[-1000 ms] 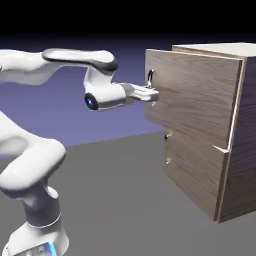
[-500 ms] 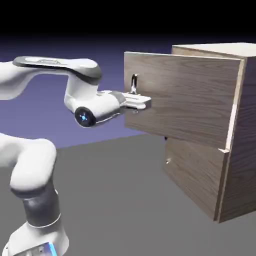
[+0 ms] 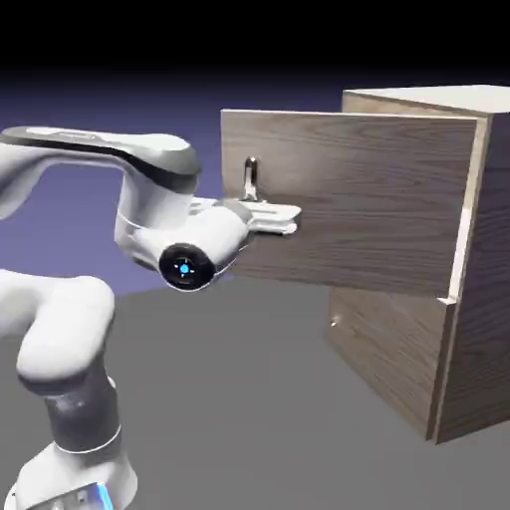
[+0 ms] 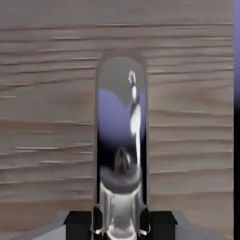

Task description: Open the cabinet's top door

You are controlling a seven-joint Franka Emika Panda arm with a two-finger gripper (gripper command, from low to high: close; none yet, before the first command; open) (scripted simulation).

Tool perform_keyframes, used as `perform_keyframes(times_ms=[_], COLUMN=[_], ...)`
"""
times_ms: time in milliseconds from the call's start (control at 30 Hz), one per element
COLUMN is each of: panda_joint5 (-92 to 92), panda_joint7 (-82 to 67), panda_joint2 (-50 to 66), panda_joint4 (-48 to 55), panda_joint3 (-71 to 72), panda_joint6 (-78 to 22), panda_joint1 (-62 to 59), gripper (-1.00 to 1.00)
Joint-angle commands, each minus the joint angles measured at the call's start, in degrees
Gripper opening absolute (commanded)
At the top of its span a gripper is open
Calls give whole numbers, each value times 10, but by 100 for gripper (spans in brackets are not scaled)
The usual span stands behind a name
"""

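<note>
The cabinet (image 3: 468, 259) is a boxy wood-grain unit at the exterior view's right. Its top door (image 3: 369, 199) stands swung well out toward the exterior view's left, its free edge far from the cabinet body. Near that edge a small silver bar handle (image 3: 249, 179) stands upright. My gripper (image 3: 281, 217) reaches in from the left, shut on the handle's lower part. In the hand view the shiny handle (image 4: 121, 140) fills the middle, running up from between the dark fingertips (image 4: 78, 220), with the door's wood (image 4: 47, 117) behind it.
The lower wood-grain panel (image 3: 388, 344) with a small knob (image 3: 334, 321) stays flush with the cabinet under the swung door. My white arm (image 3: 60, 329) rises at the lower left over the grey table (image 3: 249, 418).
The door has swung further out toward the exterior view's left, with my gripper still shut on its handle. The hand and forearm drew back leftward and slightly down.
</note>
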Motion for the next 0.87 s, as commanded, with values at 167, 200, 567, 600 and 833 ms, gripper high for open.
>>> perform_keyframes(times_ms=[167,200,567,600,833], panda_joint5=[-138,-160,-317,-324,-352], panda_joint7=[-28,-34,-122,-132,-207], panda_joint2=[85,104,331,352,490], panda_joint4=[62,77,291,311,434], panda_joint3=[-125,-145,-349,-365,-457], panda_joint6=[-122,-143,-384,-406,-541], panda_joint1=[-3,0,107,118,183], gripper=[-100,-100,-100,-100,-100])
